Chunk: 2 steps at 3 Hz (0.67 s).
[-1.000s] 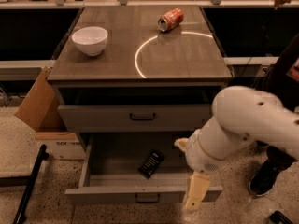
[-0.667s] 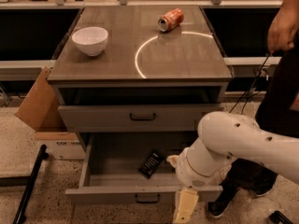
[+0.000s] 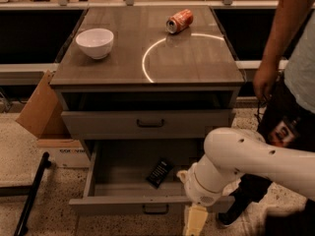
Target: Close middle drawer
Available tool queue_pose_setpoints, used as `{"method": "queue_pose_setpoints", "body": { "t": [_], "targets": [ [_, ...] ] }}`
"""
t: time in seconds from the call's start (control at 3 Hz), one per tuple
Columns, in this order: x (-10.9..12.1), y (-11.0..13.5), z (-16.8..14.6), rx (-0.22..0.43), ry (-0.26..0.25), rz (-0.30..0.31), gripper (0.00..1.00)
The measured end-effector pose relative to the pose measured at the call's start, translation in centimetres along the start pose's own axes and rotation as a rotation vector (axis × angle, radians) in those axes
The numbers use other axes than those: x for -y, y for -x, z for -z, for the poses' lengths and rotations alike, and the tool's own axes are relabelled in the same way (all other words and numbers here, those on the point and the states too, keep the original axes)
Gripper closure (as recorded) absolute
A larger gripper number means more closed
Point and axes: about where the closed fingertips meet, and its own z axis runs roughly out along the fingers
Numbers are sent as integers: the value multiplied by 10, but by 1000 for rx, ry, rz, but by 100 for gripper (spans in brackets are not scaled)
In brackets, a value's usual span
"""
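The middle drawer (image 3: pixel 123 204) is pulled far out of the cabinet, and its deep box is open to view. Its low front panel carries a small dark bar handle (image 3: pixel 155 210) at the centre. A flat dark object (image 3: pixel 160 172) lies inside the box. My gripper (image 3: pixel 194 222) hangs from the white arm (image 3: pixel 246 159) at the bottom edge of the camera view. It is just right of the handle and in front of the right part of the front panel.
The drawer above (image 3: pixel 147 124), with the taller front, stands slightly out. A white bowl (image 3: pixel 95 42) and a tipped orange can (image 3: pixel 179 20) lie on the cabinet top (image 3: pixel 197 68). A person (image 3: pixel 290 82) stands close on the right. A cardboard box (image 3: pixel 44 112) and a black pole (image 3: pixel 32 193) are on the left.
My arm and gripper have moved left and lower, towards the middle of the drawer front. The person has stepped in closer on the right. The drawer has not moved.
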Motion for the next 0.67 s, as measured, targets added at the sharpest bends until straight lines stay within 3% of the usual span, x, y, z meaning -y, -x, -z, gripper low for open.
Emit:
{"method": "queue_pose_setpoints", "body": {
  "t": [0.67],
  "targets": [
    [0,-37,-65,-45,44,-64,0]
  ]
}}
